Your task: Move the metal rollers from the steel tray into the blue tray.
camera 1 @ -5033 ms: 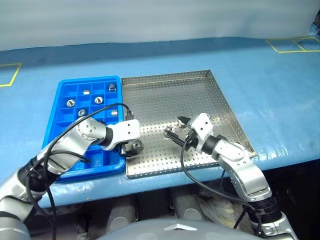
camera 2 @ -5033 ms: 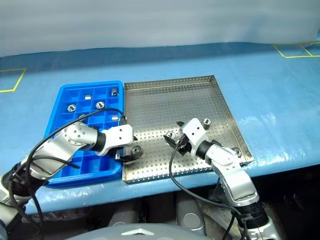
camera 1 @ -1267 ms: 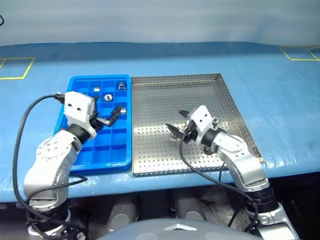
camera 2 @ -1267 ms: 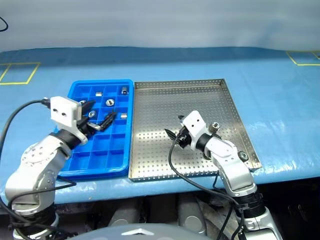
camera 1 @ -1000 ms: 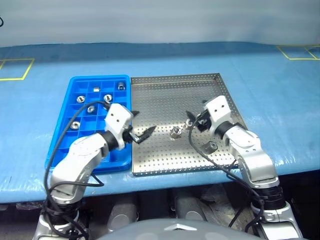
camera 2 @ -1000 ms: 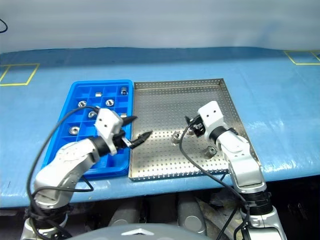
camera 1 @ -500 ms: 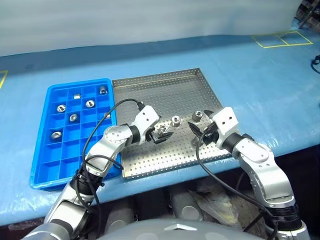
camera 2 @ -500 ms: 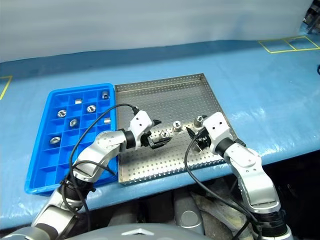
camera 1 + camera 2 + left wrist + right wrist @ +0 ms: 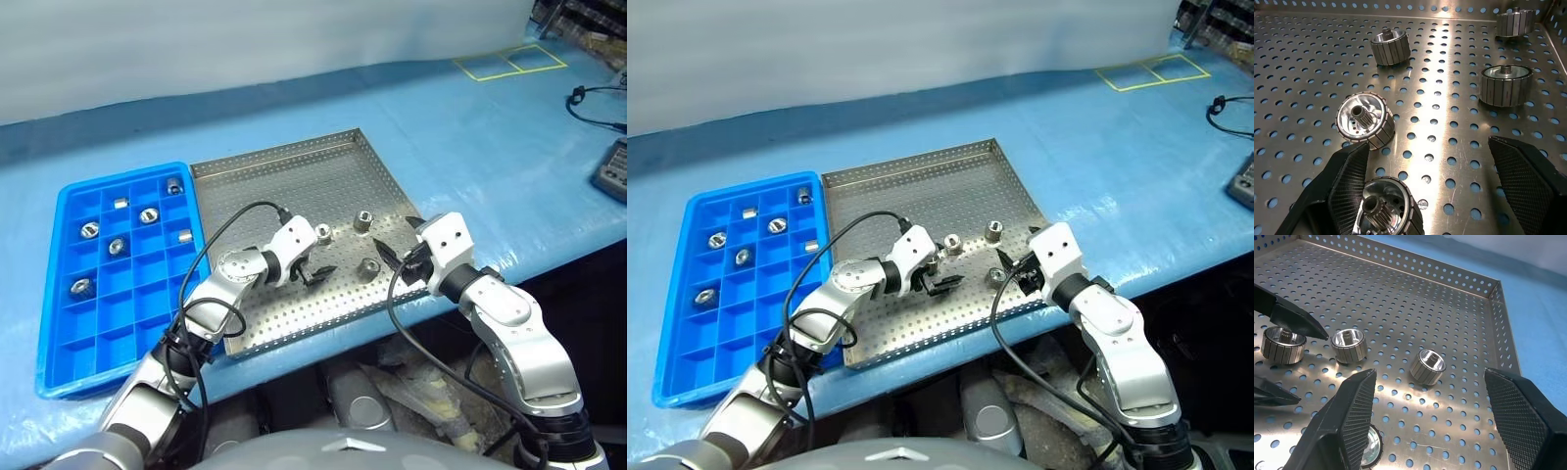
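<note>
1. Left eye view: steel tray [image 9: 294, 176] sits beside the blue tray [image 9: 49, 323] on the blue-covered table [image 9: 490, 137]. Left gripper [image 9: 315, 273] is low over the steel tray with its fingers spread and nothing pinched. Right gripper [image 9: 395, 258] is near the tray's right part, also spread and empty. Metal rollers [image 9: 363, 221] left in the steel tray: three clear here, one by the left gripper, two between the grippers
2. Right eye view: same layout. Seven rollers already sit in separate blue-tray compartments, most in the far half. Near compartments are bare
3. Left wrist view: black fingertips [image 9: 1349, 176] stand wide apart over the perforated floor. Two rollers lie on their sides close to the left finger, one just at its tip, one between the fingers low down. Two more stand upright further off, and a fifth sits by the far rim. No contact I can confirm
4. Right wrist view: fingers [image 9: 1352, 416] wide apart and holding nothing. Three rollers ahead on the tray floor, another low beside the left pad. The other arm's black fingertips reach around the leftmost roller
5. Progress: roughly halfway, seven placed and about five left in the steel tray. Judged next step is the left gripper closing on a nearby roller, not yet done
</note>
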`<state>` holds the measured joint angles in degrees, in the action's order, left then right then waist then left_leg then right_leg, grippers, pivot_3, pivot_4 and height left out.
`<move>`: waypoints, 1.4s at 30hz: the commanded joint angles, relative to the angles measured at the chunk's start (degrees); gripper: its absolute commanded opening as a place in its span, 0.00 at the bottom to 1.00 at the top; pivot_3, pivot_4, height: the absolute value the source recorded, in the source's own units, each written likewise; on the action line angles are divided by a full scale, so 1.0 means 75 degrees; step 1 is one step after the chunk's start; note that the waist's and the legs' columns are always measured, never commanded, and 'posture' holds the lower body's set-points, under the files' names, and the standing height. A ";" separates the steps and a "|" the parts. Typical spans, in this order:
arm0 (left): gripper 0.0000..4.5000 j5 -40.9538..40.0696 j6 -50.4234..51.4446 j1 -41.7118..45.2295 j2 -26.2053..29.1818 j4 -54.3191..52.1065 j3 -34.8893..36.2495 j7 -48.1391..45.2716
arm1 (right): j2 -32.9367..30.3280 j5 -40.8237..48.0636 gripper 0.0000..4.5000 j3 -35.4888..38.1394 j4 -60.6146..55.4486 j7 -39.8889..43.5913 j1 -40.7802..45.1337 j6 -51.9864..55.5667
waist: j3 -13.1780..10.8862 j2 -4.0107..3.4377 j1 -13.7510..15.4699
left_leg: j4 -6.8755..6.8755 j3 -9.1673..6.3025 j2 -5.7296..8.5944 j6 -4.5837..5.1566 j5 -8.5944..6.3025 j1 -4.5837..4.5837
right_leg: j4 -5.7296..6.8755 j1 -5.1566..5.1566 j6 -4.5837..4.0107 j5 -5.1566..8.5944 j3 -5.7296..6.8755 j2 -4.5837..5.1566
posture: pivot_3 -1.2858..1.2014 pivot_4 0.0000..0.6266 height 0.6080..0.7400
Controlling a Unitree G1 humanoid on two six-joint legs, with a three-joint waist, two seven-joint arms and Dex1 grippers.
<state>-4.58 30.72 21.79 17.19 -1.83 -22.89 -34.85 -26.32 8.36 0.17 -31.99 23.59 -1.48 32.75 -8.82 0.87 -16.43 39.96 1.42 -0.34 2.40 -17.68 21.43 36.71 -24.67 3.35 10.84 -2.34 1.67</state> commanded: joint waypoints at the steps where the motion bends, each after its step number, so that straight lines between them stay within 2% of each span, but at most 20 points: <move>1: 0.94 0.0121 -0.0023 -0.0038 -0.0028 0.0079 0.0150 0.0132 | 0.0025 0.0043 0.82 0.0106 -0.0251 -0.0026 0.0069 -0.0172 | 0.0000 0.0000 -0.0011 | 0.0000 0.0001 0.0000 0.0001 0.0000 0.0000 | 0.0000 0.0000 0.0001 0.0000 -0.0001 0.0000 | 0.37 0.24 1.00; 3: 0.94 0.0112 0.0004 -0.0110 0.0007 0.0033 0.0243 0.0209 | 0.0025 0.0038 0.82 0.0103 -0.0232 -0.0025 0.0091 -0.0180 | 0.0000 0.0000 -0.0021 | 0.0000 0.0003 0.0000 0.0001 -0.0001 -0.0002 | 0.0000 -0.0001 0.0001 0.0000 -0.0003 0.0000 | 0.37 0.24 1.00; 4: 0.90 0.0107 0.0016 -0.0133 0.0022 0.0025 0.0277 0.0233 | 0.0024 0.0038 0.82 0.0104 -0.0224 -0.0024 0.0101 -0.0182 | 0.0000 0.0000 -0.0023 | -0.0001 0.0003 -0.0001 0.0002 -0.0001 -0.0002 | 0.0000 -0.0001 0.0001 0.0000 -0.0004 0.0000 | 0.37 0.24 1.00; 7: 0.76 0.0132 0.0053 -0.0228 0.0078 0.0020 0.0391 0.0333 | 0.0024 0.0037 0.82 0.0098 -0.0197 -0.0021 0.0138 -0.0187 | 0.0000 0.0000 -0.0016 | -0.0001 0.0004 -0.0001 0.0001 -0.0001 -0.0001 | 0.0001 -0.0003 0.0001 0.0000 -0.0005 -0.0001 | 0.37 0.24 1.00; 8: 0.66 0.0127 0.0058 -0.0273 0.0112 -0.0007 0.0425 0.0337 | 0.0025 0.0043 0.82 0.0096 -0.0186 -0.0012 0.0153 -0.0196 | 0.0000 0.0000 -0.0015 | -0.0001 0.0004 -0.0001 0.0002 -0.0001 -0.0001 | 0.0000 -0.0003 0.0002 -0.0001 -0.0005 0.0000 | 0.37 0.24 1.00; 9: 0.62 0.0122 0.0058 -0.0308 0.0140 -0.0032 0.0445 0.0330 | 0.0025 0.0046 0.82 0.0094 -0.0175 -0.0005 0.0166 -0.0204 | 0.0000 0.0000 -0.0015 | -0.0001 0.0005 -0.0001 0.0002 -0.0002 -0.0001 | 0.0000 -0.0003 0.0002 -0.0001 -0.0006 0.0000 | 0.38 0.24 1.00; 23: 0.62 0.0144 0.0078 -0.0432 0.0053 -0.0070 0.0612 0.0474 | 0.0060 0.0031 0.82 -0.0042 -0.0074 0.0034 0.0361 -0.0231 | 0.0000 0.0000 0.0006 | -0.0001 0.0011 -0.0001 0.0007 -0.0005 0.0000 | 0.0000 -0.0006 0.0005 -0.0003 -0.0011 0.0003 | 0.38 0.24 1.00; 27: 0.36 0.0119 0.0084 -0.0470 0.0004 -0.0128 0.0747 0.0594 | 0.0061 0.0034 0.82 -0.0062 -0.0068 0.0034 0.0374 -0.0246 | 0.0000 0.0000 0.0006 | -0.0001 0.0012 -0.0001 0.0007 -0.0005 0.0001 | 0.0000 -0.0007 0.0006 -0.0003 -0.0013 0.0003 | 0.38 0.24 1.00; 28: 0.32 0.0127 0.0083 -0.0477 0.0003 -0.0136 0.0793 0.0628 | 0.0067 0.0033 0.82 -0.0076 -0.0059 0.0034 0.0389 -0.0245 | 0.0000 0.0000 0.0007 | -0.0001 0.0012 -0.0001 0.0007 -0.0005 0.0001 | 0.0000 -0.0008 0.0006 -0.0003 -0.0013 0.0003 | 0.38 0.24 1.00; 35: 0.32 -0.0093 0.0156 -0.0651 -0.0127 -0.0577 0.1316 0.0874 | 0.0085 0.0058 0.82 -0.0203 0.0067 0.0110 0.0520 -0.0332 | -0.0001 0.0000 0.0020 | -0.0001 0.0014 -0.0001 0.0008 -0.0005 0.0001 | 0.0001 -0.0010 0.0007 -0.0005 -0.0015 0.0003 | 0.39 0.24 1.00; 38: 0.32 -0.0404 0.0393 -0.0928 -0.0013 -0.1395 0.1899 0.0990 | 0.0101 0.0128 0.82 -0.0305 0.0142 0.0233 0.0587 -0.0414 | -0.0001 0.0001 0.0041 | -0.0001 0.0014 -0.0002 0.0007 -0.0006 0.0011 | 0.0001 -0.0019 0.0007 -0.0005 -0.0017 0.0005 | 0.40 0.24 1.00; 42: 0.32 -0.0662 0.1129 -0.1623 0.0643 -0.2947 0.3011 0.1149 | 0.0187 0.0158 0.82 -0.0613 0.0291 0.0442 0.0699 -0.0481 | -0.0003 0.0002 0.0060 | -0.0008 0.0015 -0.0009 0.0006 -0.0006 0.0019 | 0.0007 -0.0035 0.0003 -0.0007 -0.0026 0.0001 | 0.42 0.24 1.00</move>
<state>-8.66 37.55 10.31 20.73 -18.67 -4.27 -27.12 -25.16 8.96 -4.08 -29.27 26.37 3.00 30.50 -8.84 0.88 -15.99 39.88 1.54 -0.41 2.44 -17.73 21.57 36.81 -24.95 3.32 10.78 -2.54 1.68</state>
